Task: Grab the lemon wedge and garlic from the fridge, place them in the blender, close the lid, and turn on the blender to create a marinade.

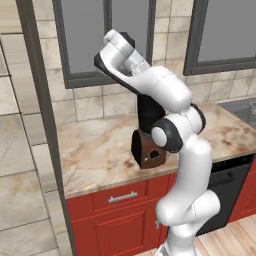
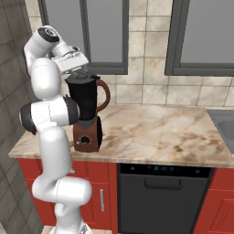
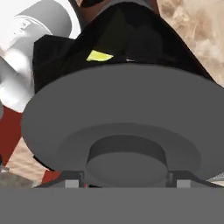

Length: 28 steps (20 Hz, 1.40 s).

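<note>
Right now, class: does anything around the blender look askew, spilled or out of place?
Nothing looks spilled or damaged. The gripper grips the lid by its knob above the blender. The lid leaves part of the jar mouth uncovered, where the lemon wedge shows inside.

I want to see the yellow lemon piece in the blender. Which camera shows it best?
The hand view: the lemon wedge shows bright yellow inside the dark blender, just past the lid. In the right base view the jar's black wall hides it; in the left base view the arm covers the jar.
</note>
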### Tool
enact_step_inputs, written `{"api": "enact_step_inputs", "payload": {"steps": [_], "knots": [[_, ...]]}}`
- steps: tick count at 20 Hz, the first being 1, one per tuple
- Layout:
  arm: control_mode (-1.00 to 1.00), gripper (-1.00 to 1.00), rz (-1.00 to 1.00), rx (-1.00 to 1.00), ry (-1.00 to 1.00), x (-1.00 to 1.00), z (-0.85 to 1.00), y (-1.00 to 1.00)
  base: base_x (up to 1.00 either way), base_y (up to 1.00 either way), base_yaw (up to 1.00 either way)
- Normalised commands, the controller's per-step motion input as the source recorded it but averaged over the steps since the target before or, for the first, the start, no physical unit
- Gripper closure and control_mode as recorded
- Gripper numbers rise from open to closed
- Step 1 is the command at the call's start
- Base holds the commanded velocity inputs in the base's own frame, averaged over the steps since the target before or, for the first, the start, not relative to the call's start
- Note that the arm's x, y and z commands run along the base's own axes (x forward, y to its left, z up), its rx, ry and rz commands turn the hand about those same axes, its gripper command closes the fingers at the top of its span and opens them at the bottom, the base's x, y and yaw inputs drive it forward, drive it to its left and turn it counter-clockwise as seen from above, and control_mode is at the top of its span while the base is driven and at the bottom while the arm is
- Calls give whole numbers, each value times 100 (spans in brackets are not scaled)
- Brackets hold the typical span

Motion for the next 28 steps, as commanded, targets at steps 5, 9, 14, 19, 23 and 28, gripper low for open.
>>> {"api": "enact_step_inputs", "payload": {"steps": [5,9,14,19,23,28], "knots": [[-100,100,-22,1,-3,3,-32,0,0,0,0],[-100,100,-18,0,-1,0,-77,0,0,0,0],[-100,100,-6,5,0,0,-2,-1,0,0,0],[-100,-100,0,1,0,0,1,0,0,0,0],[-100,-100,0,2,-7,-5,26,0,0,0,0],[-100,-100,-2,2,-11,-20,27,2,0,0,0]]}}
